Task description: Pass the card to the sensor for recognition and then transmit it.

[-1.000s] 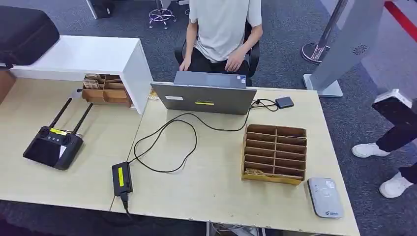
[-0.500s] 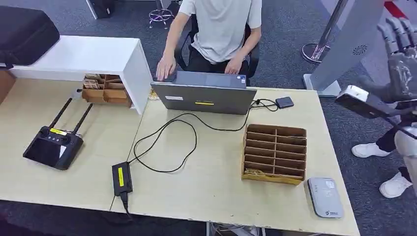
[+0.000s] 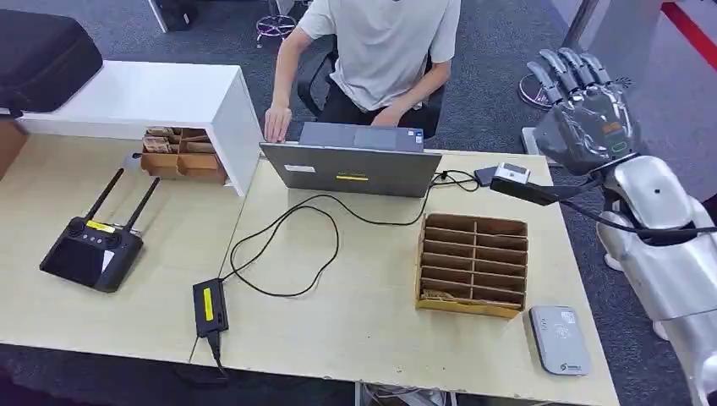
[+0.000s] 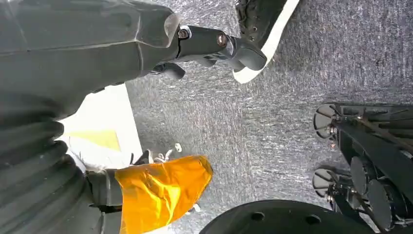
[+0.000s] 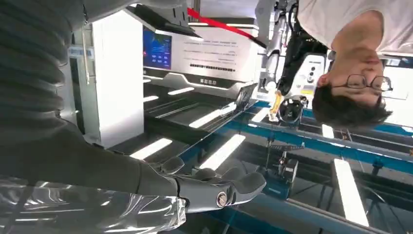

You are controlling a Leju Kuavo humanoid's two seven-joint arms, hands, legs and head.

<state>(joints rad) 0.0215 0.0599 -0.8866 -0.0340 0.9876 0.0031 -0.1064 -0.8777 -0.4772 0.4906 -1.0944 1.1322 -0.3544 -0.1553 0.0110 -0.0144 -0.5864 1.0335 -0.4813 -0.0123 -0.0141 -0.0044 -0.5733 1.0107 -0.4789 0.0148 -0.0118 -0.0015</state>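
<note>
The left robot hand (image 4: 160,34) hangs low over the grey carpet, and whether its fingers are spread or curled cannot be told. On the worktop (image 3: 363,330), a laptop (image 3: 351,167) sits at the far edge before a seated person (image 3: 385,51), its black cable (image 3: 287,245) looping toward the near edge. What look like the cards (image 3: 435,295) lie in the near-left compartment of a brown divided box (image 3: 472,264), right of centre. The grey sensor (image 3: 560,339) lies just beside the box, at the near right corner. The right robot hand (image 3: 583,106) is held high off the far right corner, fingers spread and holding nothing. The likely risks lie in the descent. The compartments look narrow for thick fingers, so a reach could shove or tip the light box rather than lift a card. A low sweep might also nudge the sensor off the near edge
</note>
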